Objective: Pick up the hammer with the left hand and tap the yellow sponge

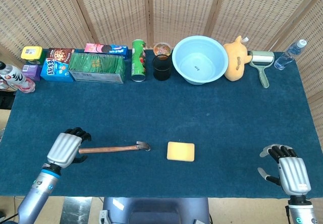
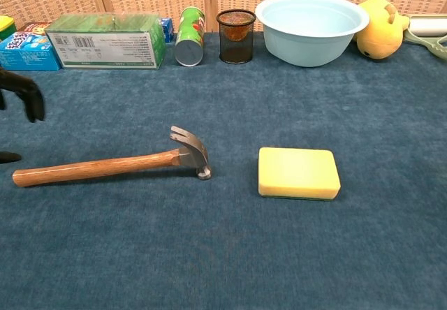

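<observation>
At the back of the blue bench [image 1: 212, 115] sit snack boxes [image 1: 58, 62], a green box [image 1: 97, 67], a green can [image 1: 138, 60], a black mesh cup [image 1: 162, 67], a big blue bowl [image 1: 200, 60], a yellow plush toy [image 1: 236, 58] and a water bottle [image 1: 290, 54]

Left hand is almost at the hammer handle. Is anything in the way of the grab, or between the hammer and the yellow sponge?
Nothing visible. The left hand hovers at the handle end of the hammer, with only bare cloth around it. Bare cloth also separates the hammer head from the yellow sponge.

High overhead view; low, closer front view.
</observation>
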### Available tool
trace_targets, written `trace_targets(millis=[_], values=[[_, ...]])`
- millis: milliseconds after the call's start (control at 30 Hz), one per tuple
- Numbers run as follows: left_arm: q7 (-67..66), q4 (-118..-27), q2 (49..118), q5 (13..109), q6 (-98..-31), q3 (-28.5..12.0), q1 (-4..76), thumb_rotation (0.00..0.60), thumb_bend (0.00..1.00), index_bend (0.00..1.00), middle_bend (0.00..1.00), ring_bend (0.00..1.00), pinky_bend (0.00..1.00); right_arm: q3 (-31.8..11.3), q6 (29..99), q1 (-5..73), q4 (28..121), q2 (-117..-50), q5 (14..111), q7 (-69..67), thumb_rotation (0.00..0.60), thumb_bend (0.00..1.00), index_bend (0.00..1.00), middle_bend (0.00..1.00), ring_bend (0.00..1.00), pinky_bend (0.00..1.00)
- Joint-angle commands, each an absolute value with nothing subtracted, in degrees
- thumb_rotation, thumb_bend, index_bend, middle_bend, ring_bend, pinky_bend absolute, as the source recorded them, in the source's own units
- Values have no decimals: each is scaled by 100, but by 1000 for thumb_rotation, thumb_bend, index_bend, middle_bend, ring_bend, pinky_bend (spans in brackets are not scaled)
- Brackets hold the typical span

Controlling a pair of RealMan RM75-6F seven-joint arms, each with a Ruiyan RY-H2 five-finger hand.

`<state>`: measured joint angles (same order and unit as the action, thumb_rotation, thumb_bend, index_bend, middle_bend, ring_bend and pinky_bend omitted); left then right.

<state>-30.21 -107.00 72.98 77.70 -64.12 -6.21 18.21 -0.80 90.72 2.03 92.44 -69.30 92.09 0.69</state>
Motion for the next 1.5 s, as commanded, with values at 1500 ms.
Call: trace_targets(millis=[1500], values=[[-3961, -9737, 9222, 5569, -5905, -588, 3377, 600, 375, 397, 405, 251, 340, -164, 9297, -80, 9085, -6751, 9082, -272, 600, 219, 457, 413, 327, 268]])
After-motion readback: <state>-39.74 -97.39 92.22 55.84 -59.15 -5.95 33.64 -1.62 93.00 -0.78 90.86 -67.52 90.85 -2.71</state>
